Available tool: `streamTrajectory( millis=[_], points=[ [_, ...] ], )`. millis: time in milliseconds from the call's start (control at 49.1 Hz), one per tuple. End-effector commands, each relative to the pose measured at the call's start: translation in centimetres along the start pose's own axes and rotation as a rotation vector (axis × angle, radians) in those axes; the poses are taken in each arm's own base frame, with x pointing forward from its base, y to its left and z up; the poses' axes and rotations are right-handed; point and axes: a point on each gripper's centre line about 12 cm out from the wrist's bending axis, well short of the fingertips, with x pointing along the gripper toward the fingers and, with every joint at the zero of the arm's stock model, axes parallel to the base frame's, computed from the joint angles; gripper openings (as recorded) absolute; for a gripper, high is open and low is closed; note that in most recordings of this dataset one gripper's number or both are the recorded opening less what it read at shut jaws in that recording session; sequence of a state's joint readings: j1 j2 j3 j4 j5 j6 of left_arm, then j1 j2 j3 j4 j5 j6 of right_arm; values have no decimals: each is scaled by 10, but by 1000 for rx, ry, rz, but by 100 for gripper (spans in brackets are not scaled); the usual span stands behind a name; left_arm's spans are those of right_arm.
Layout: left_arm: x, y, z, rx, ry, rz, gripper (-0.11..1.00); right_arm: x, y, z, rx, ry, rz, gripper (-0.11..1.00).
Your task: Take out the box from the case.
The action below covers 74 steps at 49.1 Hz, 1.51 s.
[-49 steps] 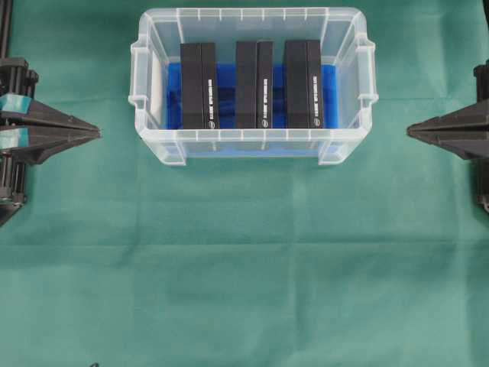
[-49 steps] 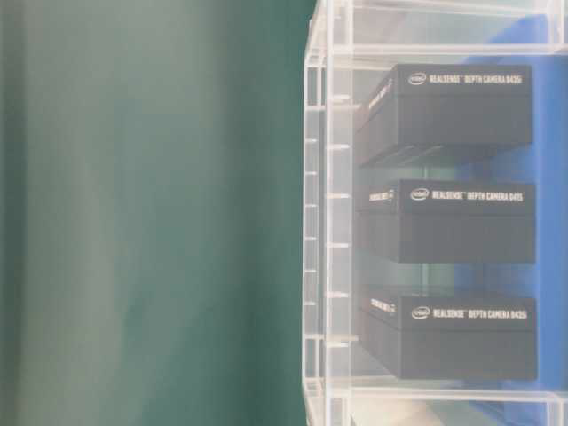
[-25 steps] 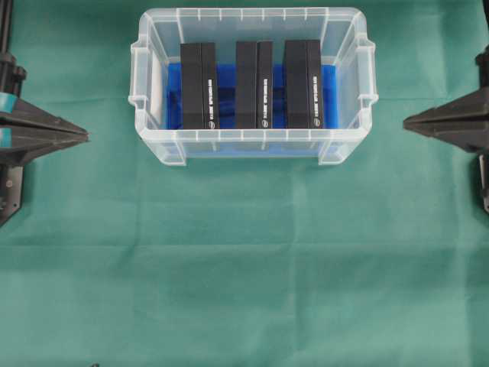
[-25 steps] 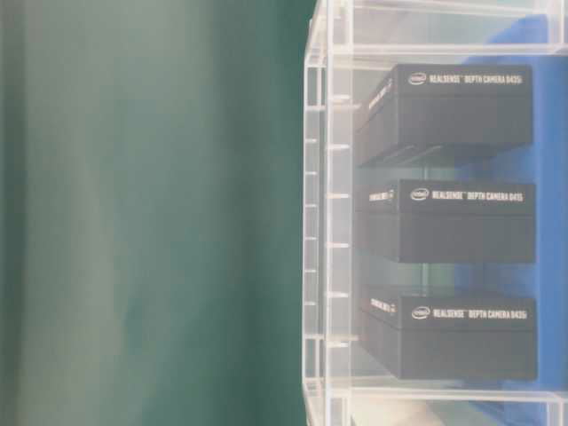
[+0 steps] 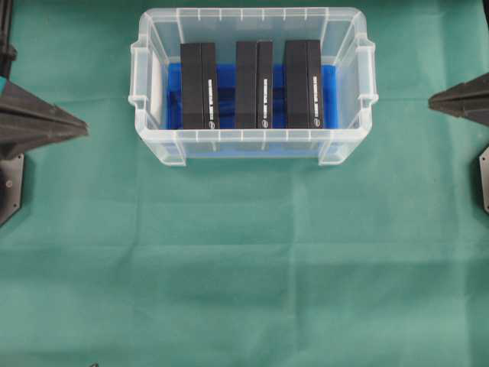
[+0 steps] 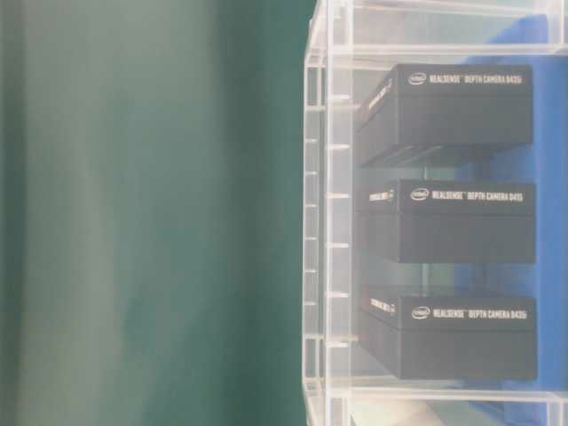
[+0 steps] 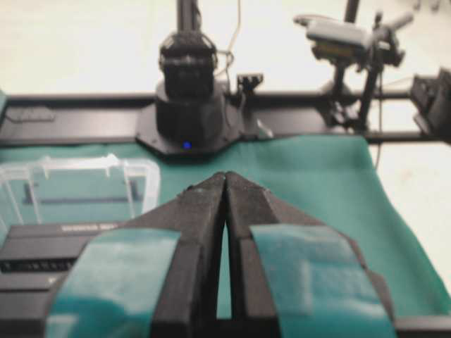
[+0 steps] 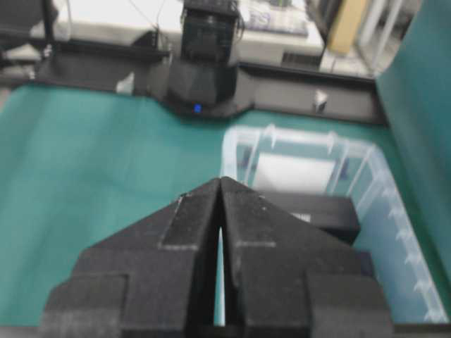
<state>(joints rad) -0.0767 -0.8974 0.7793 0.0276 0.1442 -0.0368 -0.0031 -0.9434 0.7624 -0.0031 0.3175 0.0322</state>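
Observation:
The case (image 5: 250, 141) is a clear plastic bin with a blue lining, standing at the far middle of the green cloth. Three black boxes stand side by side in it: left (image 5: 199, 84), middle (image 5: 254, 84) and right (image 5: 303, 84). The table-level view shows them through the case wall (image 6: 324, 222), in a row from top to bottom of that view. My left gripper (image 5: 85, 125) is shut and empty, left of the case and apart from it. My right gripper (image 5: 432, 101) is shut and empty, off the case's right side. Each wrist view shows shut tips, left (image 7: 225, 176) and right (image 8: 220, 180).
Green cloth (image 5: 244, 267) covers the table in front of the case. The opposite arm's base (image 7: 187, 105) stands beyond the cloth in the left wrist view, with a camera stand (image 7: 345, 42) beside it. The other arm's base (image 8: 208, 63) shows in the right wrist view.
The right gripper has drawn back to the right and toward the far side. The left gripper has pulled back slightly to the left. The case and boxes have not moved.

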Motion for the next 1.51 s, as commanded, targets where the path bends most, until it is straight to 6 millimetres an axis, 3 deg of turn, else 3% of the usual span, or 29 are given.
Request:
streamTrajectory(
  millis=[0, 224, 468, 692, 957, 1099, 1486],
  points=[
    [4, -2, 8, -6, 14, -9, 1, -2, 0, 7, 20, 26, -1, 0],
    [4, -3, -8, -157, 291, 18, 1, -7, 0, -3, 139, 255, -25, 0],
    [-11, -5, -23, -269, 643, 86, 1, -12, -2, -27, 294, 637, -129, 0],
    [-23, -4, -24, -339, 799, 153, 1, -18, -7, -48, 368, 953, -278, 0],
    [-23, -4, -25, -382, 822, 177, 1, -21, -6, -46, 418, 1000, -315, 0],
    [-19, -4, -26, -472, 842, 228, 1, -18, -6, -44, 561, 989, -401, 0],
    [-11, 0, -41, -1003, 920, 646, 1, -15, -6, -54, 1041, 978, -764, 0]
  ],
)
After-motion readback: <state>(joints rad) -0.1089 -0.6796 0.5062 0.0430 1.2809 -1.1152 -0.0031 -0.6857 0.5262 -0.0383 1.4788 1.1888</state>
